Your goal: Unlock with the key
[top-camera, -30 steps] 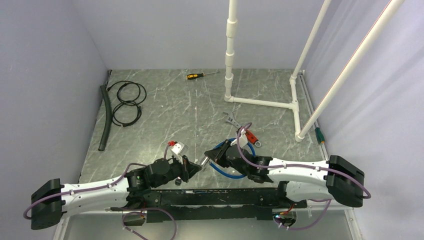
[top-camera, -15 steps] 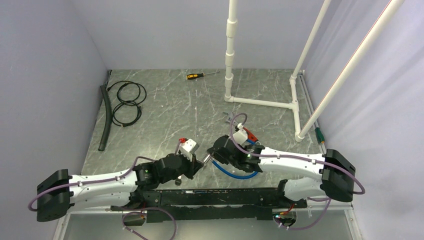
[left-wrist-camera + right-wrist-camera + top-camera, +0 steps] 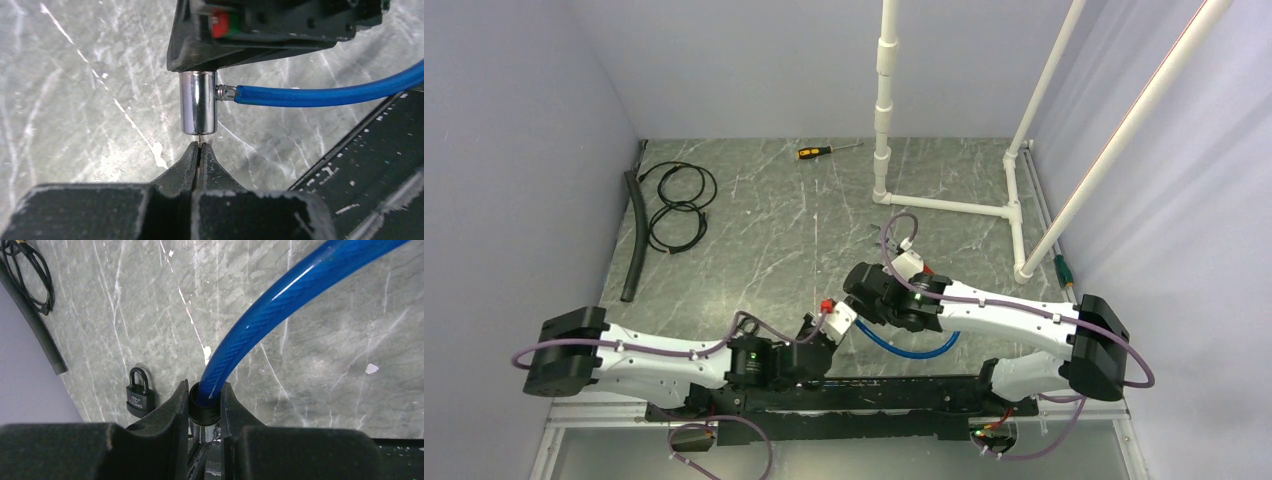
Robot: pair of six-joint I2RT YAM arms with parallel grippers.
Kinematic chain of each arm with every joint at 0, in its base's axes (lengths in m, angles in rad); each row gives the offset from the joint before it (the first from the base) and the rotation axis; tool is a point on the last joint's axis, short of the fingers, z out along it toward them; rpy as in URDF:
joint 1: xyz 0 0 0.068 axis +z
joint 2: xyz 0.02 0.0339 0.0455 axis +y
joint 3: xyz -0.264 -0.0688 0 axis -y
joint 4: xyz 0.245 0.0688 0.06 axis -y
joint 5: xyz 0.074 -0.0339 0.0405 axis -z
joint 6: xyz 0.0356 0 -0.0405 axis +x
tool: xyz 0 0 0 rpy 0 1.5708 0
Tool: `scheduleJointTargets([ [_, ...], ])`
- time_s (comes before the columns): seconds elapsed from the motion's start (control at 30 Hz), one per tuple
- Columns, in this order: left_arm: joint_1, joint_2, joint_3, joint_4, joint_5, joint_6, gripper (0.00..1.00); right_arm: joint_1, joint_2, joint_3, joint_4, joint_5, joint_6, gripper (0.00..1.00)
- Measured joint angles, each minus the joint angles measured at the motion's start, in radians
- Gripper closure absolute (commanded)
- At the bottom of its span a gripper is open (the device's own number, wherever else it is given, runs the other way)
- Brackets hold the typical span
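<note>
A blue cable lock (image 3: 916,350) lies looped on the table, and its chrome cylinder (image 3: 198,102) is held up. My right gripper (image 3: 205,405) is shut on the black collar (image 3: 205,411) where the blue cable (image 3: 270,305) enters the cylinder. It shows in the top view (image 3: 856,305) as well. My left gripper (image 3: 200,147) is shut on a thin metal key (image 3: 200,143). The key's tip touches the cylinder's lower end. How far it is in, I cannot tell. The left gripper (image 3: 829,338) sits just below the right one.
A small black padlock (image 3: 136,392) lies on the table under the grippers. A black hose (image 3: 632,235) and coiled black cable (image 3: 679,205) lie far left. A screwdriver (image 3: 824,151) lies at the back. A white pipe frame (image 3: 949,205) stands at the back right. A black rail (image 3: 360,150) runs along the near edge.
My left arm has swung right and brought the key up to the cylinder's end. My right gripper has turned and shifted slightly with the lock in it.
</note>
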Motion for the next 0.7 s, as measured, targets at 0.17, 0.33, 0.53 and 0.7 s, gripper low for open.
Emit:
scheduleJointTargets([
  [0.17, -0.073, 0.102, 0.084, -0.053, -0.185, 0.024, 1.00, -0.025, 0.038, 0.102, -0.119, -0.018, 0.004, 1.00],
  [0.33, -0.134, 0.140, 0.121, -0.104, -0.322, 0.048, 1.00, -0.045, 0.101, 0.205, -0.214, -0.069, 0.009, 1.00],
  [0.53, -0.186, 0.189, 0.163, -0.176, -0.447, 0.074, 1.00, -0.056, 0.116, 0.222, -0.219, -0.114, 0.035, 1.00],
  [0.7, -0.213, 0.283, 0.242, -0.330, -0.534, 0.027, 1.00, -0.066, 0.157, 0.257, -0.235, -0.142, 0.035, 1.00],
])
